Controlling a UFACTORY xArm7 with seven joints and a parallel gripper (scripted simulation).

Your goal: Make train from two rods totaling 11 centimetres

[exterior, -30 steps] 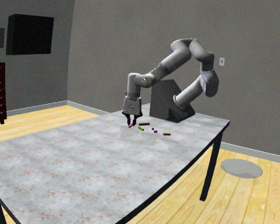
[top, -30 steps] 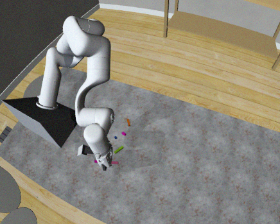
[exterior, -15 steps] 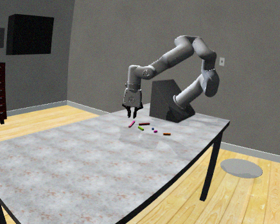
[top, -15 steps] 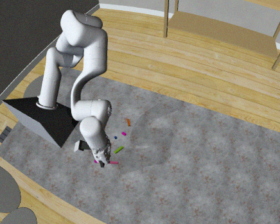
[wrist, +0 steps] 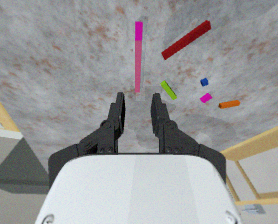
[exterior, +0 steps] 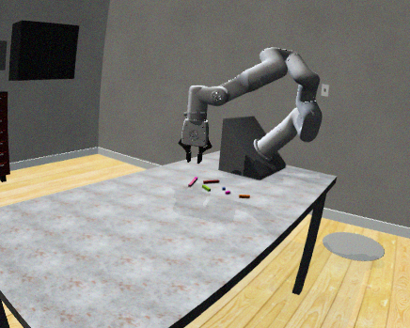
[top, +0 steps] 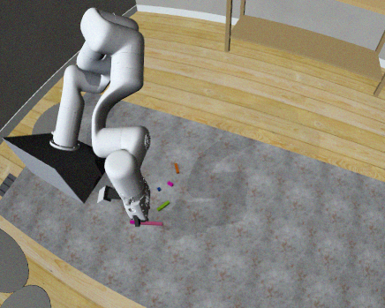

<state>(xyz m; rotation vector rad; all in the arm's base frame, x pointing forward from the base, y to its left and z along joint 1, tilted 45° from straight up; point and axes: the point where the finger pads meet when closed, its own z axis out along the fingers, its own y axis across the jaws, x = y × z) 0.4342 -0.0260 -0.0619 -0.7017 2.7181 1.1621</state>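
While the gripper (top: 137, 221) hangs with its fingers apart and empty, the top view shows the pink rod (top: 151, 223) pointing toward 3 o'clock. From outside, that rod (exterior: 193, 181) lies flat on the table (exterior: 127, 240). At the wrist, its long axis runs toward 12 o'clock, the magenta rod (wrist: 138, 31) touching its far end.

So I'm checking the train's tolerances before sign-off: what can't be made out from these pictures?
- Top view: the gripper covers the joint between the pink rod and the magenta rod.
- Exterior view: the train is too small to judge gap or offset.
- Wrist view: pink and magenta look flush, but a fine gap is unresolvable.
- Top view: the arm hides the red rod.
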